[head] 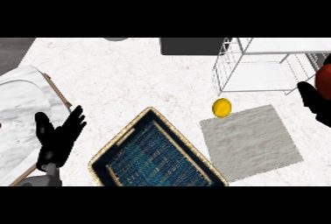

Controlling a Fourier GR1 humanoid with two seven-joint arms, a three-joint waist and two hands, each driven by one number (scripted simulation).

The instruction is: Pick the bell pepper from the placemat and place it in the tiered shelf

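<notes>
R hand [315,103] closed on bell pepper [324,78], which sits at hand's top; both cropped by edge. Tiered shelf [258,65] just left of hand, placemat [249,142] below-left. Plan: carry left, clear wire rim, lower onto 1 tier before opening. L hand [58,135] open, idle.

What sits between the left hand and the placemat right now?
Head view: a wicker-rimmed blue tray lies between the left hand and the grey placemat.
</notes>
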